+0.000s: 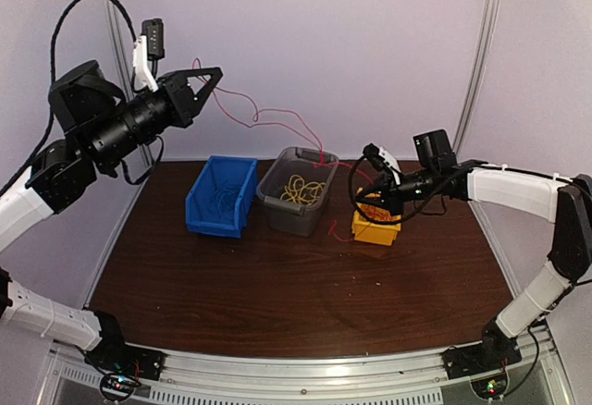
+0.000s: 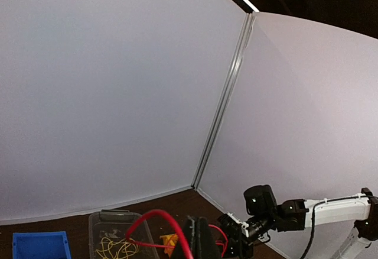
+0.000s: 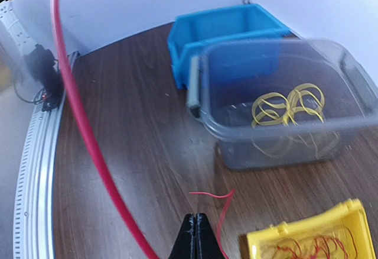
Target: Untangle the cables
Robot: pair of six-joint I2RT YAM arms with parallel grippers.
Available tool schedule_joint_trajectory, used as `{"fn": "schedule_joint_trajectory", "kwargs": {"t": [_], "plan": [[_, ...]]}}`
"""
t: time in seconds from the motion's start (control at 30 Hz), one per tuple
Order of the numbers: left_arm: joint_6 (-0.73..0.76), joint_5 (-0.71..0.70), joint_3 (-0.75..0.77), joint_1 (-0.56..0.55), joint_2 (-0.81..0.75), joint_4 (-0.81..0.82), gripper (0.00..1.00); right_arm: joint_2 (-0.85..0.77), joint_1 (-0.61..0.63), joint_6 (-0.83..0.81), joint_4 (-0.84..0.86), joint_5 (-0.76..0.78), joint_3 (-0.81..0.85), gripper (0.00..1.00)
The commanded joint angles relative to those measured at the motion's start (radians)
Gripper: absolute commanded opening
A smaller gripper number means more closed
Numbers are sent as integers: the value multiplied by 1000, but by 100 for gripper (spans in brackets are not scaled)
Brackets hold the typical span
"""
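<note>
The top external camera looks from above and behind the arm bases (image 1: 120, 357) down over the table (image 1: 277, 276). The left wrist camera, raised high, faces the walls (image 2: 88, 93) and the right arm (image 2: 331, 209). The right wrist camera, low behind the right gripper (image 3: 195, 220), looks closely at the clear bin (image 3: 236, 146) and the blue bin (image 3: 236, 34); all views share these.

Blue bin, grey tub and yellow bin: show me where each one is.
blue bin (image 1: 213, 218), top external view, on its near wall.
grey tub (image 1: 294, 217), top external view, on its near wall.
yellow bin (image 1: 375, 233), top external view, on its near wall.
</note>
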Motion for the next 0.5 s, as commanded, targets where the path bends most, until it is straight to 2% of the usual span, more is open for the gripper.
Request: {"fn": "schedule_joint_trajectory", "kwargs": {"t": [0.0,0.2,0.47], "plan": [[96,-204,-32,-2,-97,-24,0,-32,-152,-152,-178,0,-45,0],[111,-276,-31,0,-126,-99,0,-31,-333,-213,-250,-40,-38,0],[111,-333,-13,0,-138,-189,0,6,-491,-211,-316,-98,45,0]]}}
